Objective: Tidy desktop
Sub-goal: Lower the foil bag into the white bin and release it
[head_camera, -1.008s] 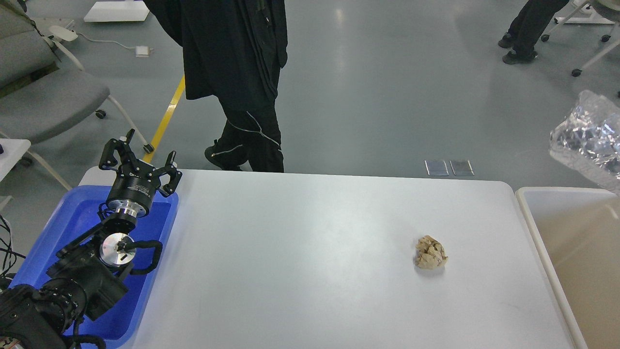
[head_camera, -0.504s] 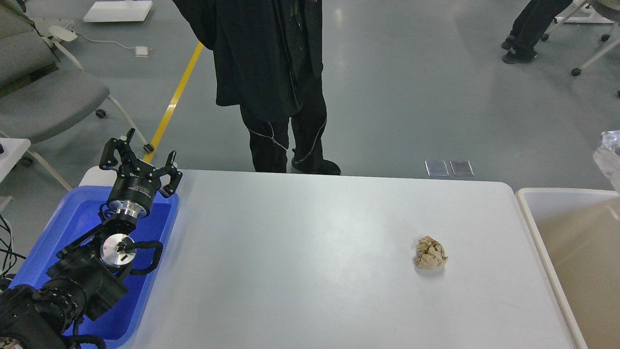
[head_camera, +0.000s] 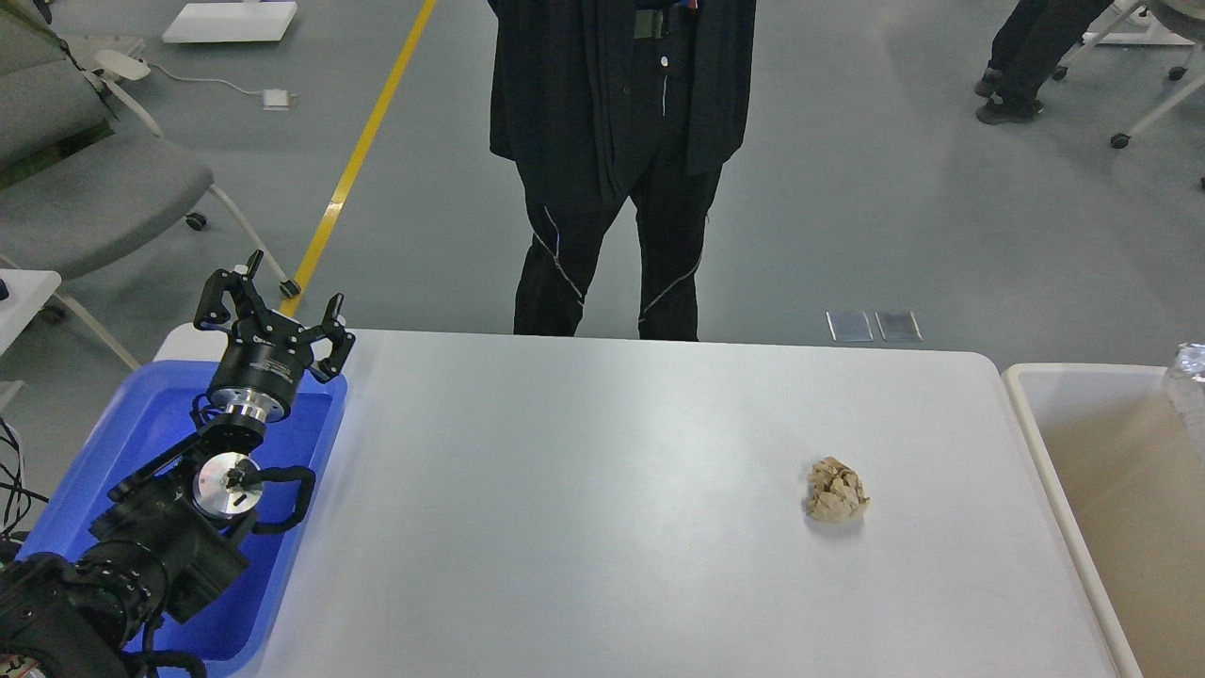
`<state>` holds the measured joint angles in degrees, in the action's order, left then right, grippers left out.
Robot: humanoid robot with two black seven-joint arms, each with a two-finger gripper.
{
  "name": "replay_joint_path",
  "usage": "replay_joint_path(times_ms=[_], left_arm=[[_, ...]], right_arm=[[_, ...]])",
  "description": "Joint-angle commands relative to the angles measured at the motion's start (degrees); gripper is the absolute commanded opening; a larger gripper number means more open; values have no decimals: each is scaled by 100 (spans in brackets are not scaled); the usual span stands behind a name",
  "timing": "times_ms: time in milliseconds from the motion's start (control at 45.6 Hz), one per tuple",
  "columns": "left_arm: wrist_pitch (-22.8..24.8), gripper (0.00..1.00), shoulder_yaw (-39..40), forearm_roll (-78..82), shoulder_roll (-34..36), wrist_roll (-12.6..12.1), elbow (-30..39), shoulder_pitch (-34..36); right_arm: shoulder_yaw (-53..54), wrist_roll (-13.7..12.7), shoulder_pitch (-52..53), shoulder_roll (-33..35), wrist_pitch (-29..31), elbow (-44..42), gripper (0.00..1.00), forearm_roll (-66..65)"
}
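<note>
The white desktop (head_camera: 584, 490) fills the middle of the head view. A crumpled ball of brown paper (head_camera: 835, 490) lies on its right part. My left gripper (head_camera: 271, 299) is open and empty, held above the far end of the blue tray (head_camera: 104, 452) at the desktop's left edge, far from the paper ball. My right arm and gripper are out of view.
A beige bin (head_camera: 1111, 490) stands against the desktop's right edge; a bit of clear crinkled plastic (head_camera: 1188, 386) shows over it at the frame's right edge. A person in black (head_camera: 617, 160) stands just behind the far edge. Grey chairs (head_camera: 85, 188) stand at the back left.
The person in black has walked right along the far edge. The clear crinkled plastic at the right has moved almost out of the frame. My left arm has not moved.
</note>
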<state>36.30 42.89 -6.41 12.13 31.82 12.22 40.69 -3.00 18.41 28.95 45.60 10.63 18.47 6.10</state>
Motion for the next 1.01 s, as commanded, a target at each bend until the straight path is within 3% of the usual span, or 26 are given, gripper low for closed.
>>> replay_joint_path(times_ms=[0,263,920,942,986], left_arm=[[0,100,0,0,0,0,0,1],[0,100,0,0,0,0,0,1],[0,100,0,0,0,0,0,1],[0,100,0,0,0,0,0,1],[0,100,0,0,0,0,0,1]], right_arm=[[45,-22,-337,-1053,9,-1416,0,-161],[62,-48,-434,-1536,-114,-1838,0,-337],[150,-162,-373,-1563,-518,-1865,0,-311],[159,-162,-372,-1563,-544,-1865,2,-311],[150,-154,-372,-1554,-615,-1874,35,-311]])
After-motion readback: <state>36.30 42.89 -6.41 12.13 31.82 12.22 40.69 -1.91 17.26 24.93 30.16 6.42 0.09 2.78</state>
